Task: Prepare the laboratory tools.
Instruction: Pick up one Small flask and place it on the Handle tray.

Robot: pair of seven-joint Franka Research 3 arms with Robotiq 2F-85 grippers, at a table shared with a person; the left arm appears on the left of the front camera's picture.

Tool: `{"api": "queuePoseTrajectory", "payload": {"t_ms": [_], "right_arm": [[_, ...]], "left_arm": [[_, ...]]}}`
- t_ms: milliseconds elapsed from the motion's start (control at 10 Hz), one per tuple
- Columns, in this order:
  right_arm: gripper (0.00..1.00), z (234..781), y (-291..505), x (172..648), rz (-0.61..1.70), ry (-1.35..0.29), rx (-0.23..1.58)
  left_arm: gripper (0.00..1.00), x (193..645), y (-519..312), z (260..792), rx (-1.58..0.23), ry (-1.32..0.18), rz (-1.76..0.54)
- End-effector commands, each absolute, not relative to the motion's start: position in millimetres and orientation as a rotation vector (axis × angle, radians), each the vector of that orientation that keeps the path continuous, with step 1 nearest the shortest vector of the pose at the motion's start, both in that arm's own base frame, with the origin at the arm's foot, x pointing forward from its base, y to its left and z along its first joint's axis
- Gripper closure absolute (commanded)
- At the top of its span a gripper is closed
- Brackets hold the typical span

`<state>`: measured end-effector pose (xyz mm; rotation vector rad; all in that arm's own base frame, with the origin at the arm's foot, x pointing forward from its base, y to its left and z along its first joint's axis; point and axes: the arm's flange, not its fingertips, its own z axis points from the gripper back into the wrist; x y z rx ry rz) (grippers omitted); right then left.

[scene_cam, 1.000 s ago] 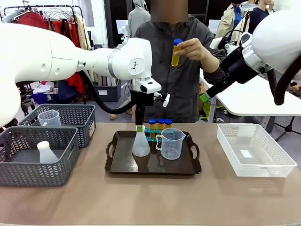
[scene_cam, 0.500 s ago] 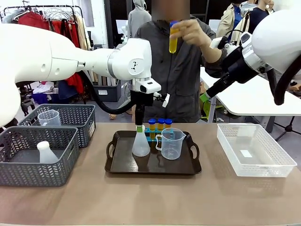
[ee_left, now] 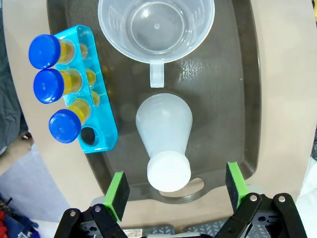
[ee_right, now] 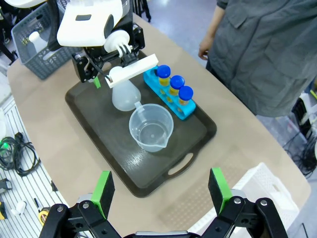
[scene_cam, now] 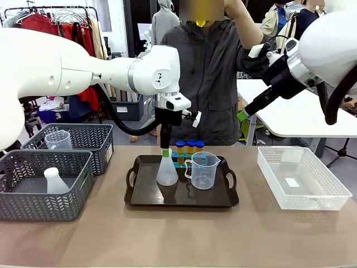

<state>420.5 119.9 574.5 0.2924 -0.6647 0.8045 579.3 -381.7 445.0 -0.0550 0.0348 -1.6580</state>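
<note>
Brown and bare across the front, your desk (scene_cam: 184, 234) carries a black handled tray (scene_cam: 182, 196) at its middle, with clothes rails and a white side table behind. On that tray you've got the translucent conical flask (scene_cam: 167, 172) standing upright, the clear measuring beaker (scene_cam: 203, 170) just beside it toward your right, and behind them the blue tube rack (ee_left: 97, 106) with three blue-capped yellow tubes (scene_cam: 190, 147) standing in it. From the left wrist camera one hole of the rack sits unfilled at its near end. Your left pincer (ee_left: 173, 192) hangs right over the flask, jaws spread wide, green pads either side of the flask's mouth and clear of it, nothing gripped. Your right pincer (ee_right: 161, 191) is up high, looking down on the tray, jaws also wide apart and holding nothing. Across the desk the person in the grey jacket has one arm raised, with a yellow tube (scene_cam: 201, 23) showing up near head height. To your left sit two grey mesh baskets (scene_cam: 50, 170), one with a second beaker, the nearer one with another flask. To your right lies a white plastic basket (scene_cam: 301, 178).
</note>
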Motion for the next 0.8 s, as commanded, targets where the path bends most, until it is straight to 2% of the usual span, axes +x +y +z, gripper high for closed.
{"api": "queuePoseTrajectory", "payload": {"t_ms": [0, 400, 700], "right_arm": [[0.00, 575, 120, 422, 0.805, -0.673, 0.314], [0.00, 575, 120, 422, 0.805, -0.673, 0.314], [0.00, 575, 120, 422, 0.805, -0.673, 0.314]], "left_arm": [[0.00, 581, -381, 448, -0.055, 0.026, -1.655], [0.00, 571, -374, 451, -0.118, 0.010, -1.680], [0.00, 547, -352, 471, -0.206, -0.141, -1.710]]}}
